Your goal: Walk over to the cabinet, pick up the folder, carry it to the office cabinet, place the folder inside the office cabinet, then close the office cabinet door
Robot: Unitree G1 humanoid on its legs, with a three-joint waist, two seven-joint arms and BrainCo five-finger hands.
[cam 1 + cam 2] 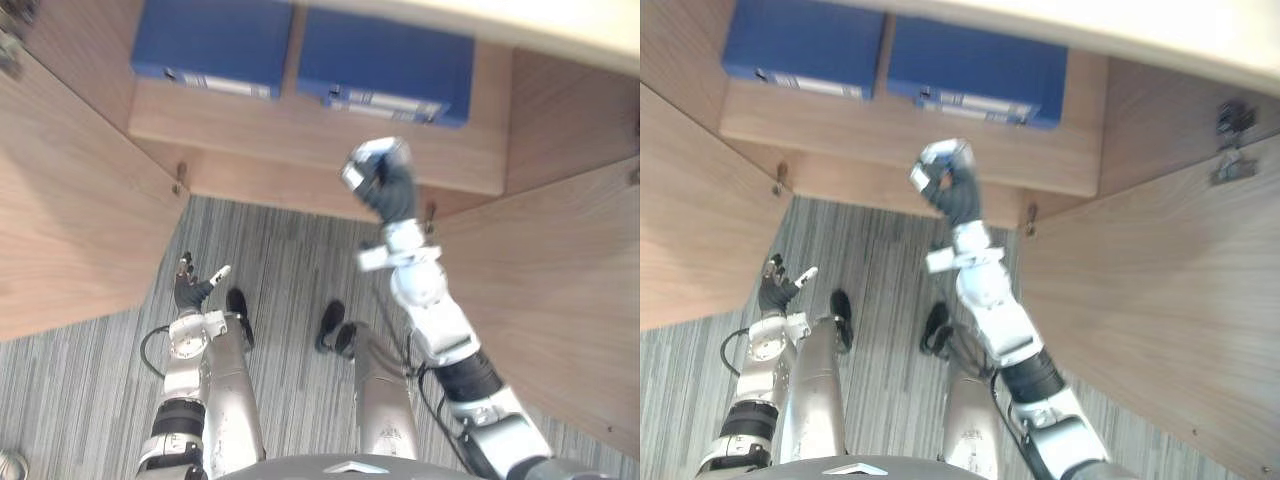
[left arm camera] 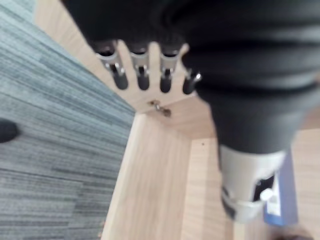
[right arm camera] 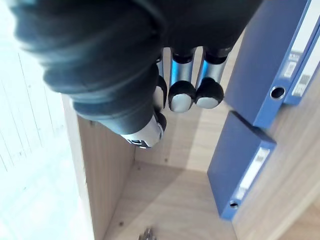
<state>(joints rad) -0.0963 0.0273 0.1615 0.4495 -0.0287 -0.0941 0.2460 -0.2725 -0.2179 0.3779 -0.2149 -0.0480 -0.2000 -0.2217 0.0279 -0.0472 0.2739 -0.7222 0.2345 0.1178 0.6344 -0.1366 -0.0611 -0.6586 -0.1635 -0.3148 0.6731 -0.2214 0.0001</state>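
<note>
Carpet (image 1: 290,250) is grey-striped, running up to a wooden office cabinet (image 1: 565,105), both doors (image 1: 70,220) wide open. Three blue folders (image 1: 212,45) lie on its shelf (image 1: 300,130). Right robot hand (image 1: 380,175) is raised in front of the shelf, curled up and empty. Left robot hand (image 1: 190,290) is down low, fingers relaxed.

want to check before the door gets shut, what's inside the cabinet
A left blue folder and a right stack of two blue folders lie side by side on the wooden shelf, labelled spines facing out. The pale top board covers the shelf's back, so anything deeper is hidden.
</note>
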